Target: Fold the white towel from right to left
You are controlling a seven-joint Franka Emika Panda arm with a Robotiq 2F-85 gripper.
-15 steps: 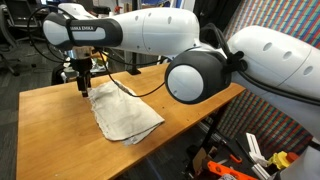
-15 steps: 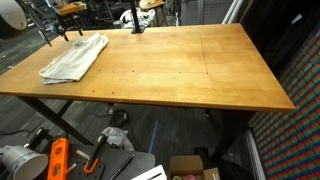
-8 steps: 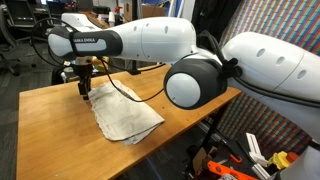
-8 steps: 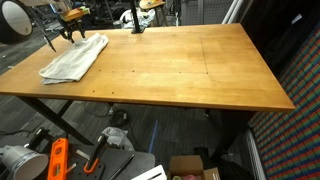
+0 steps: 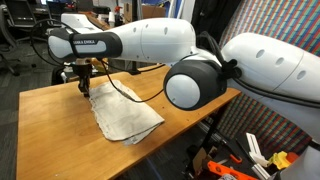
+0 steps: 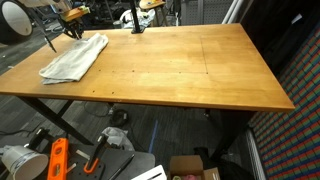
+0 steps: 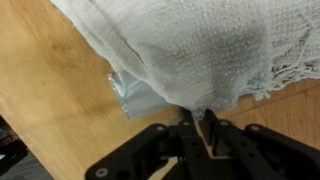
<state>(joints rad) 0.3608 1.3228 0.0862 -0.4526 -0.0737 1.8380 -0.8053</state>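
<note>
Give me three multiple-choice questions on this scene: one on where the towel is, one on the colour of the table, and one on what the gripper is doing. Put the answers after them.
1. Where does the white towel lie?
A. In the middle of the table
B. Toward one end of the table
C. On the floor

2. What colour is the top of the table?
A. Black
B. White
C. Wood brown

3. How does the gripper stand?
A. Wide open over bare wood
B. Closed on the towel's edge
C. Far away from the table

Answers:
1 B: both exterior views show the cloth toward one end of the table top.
2 C: the top is brown wood in every view.
3 B: in the wrist view the fingers are pinched together with cloth between them.
</note>
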